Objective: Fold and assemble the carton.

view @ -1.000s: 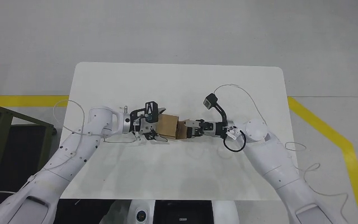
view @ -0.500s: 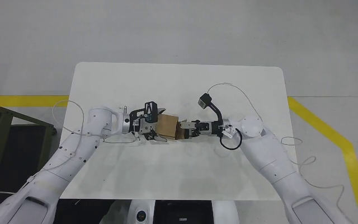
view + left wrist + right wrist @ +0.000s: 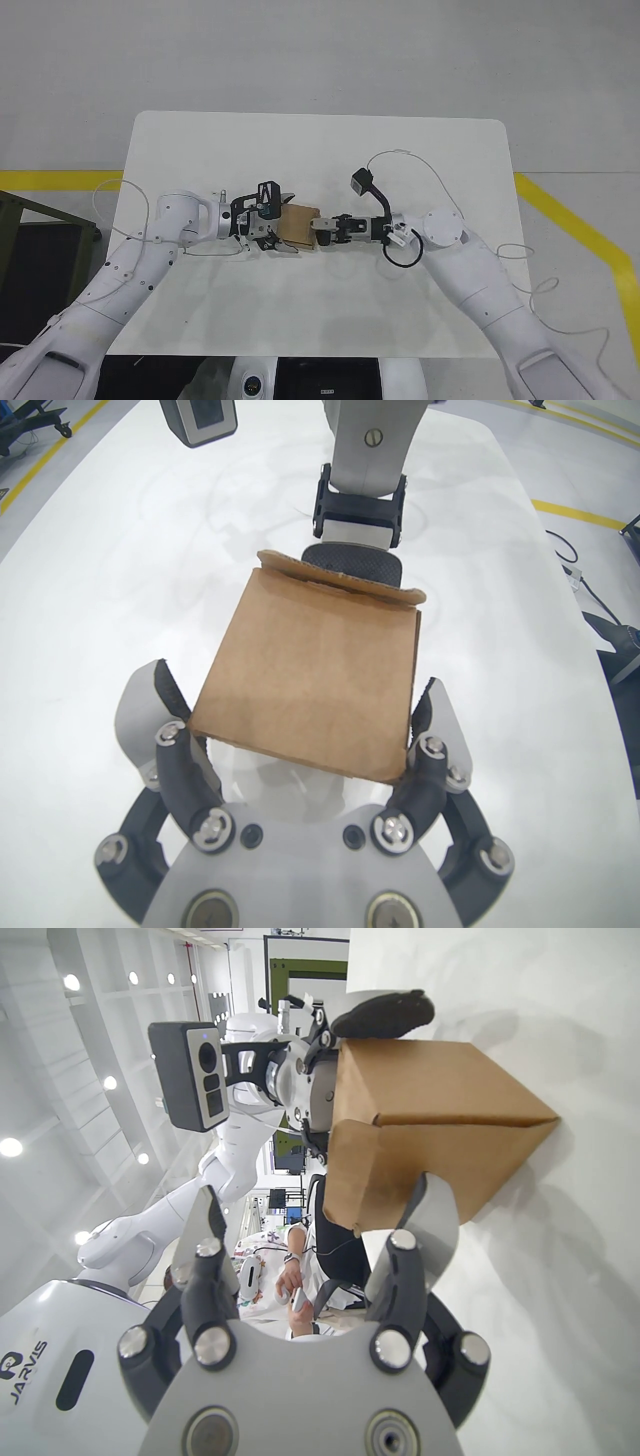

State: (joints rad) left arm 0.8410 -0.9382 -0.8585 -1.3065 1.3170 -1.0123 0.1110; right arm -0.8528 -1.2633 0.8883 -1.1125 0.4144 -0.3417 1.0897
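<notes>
A small brown carton (image 3: 298, 226) lies on the white table (image 3: 400, 150) between both arms. My left gripper (image 3: 263, 232) is open around the carton (image 3: 310, 680) at its near end, one fingertip (image 3: 167, 695) on each side wall. My right gripper (image 3: 322, 228) stands open at the opposite end. One of its fingers (image 3: 432, 1208) lies flat against the carton's end flap (image 3: 355, 1168); the other finger (image 3: 207, 1223) is in free air. In the left wrist view that pad (image 3: 355, 565) sits behind the folded flap edge (image 3: 340, 577).
A thin white cable (image 3: 420, 160) loops from the right arm over the table's far right part. Bare table surface shows beside the carton on the two sides free of grippers. The floor beside the table carries yellow lines (image 3: 570, 215).
My right gripper has moved left against the carton's end, and the flap that stuck out there now lies folded in. The left gripper has kept still.
</notes>
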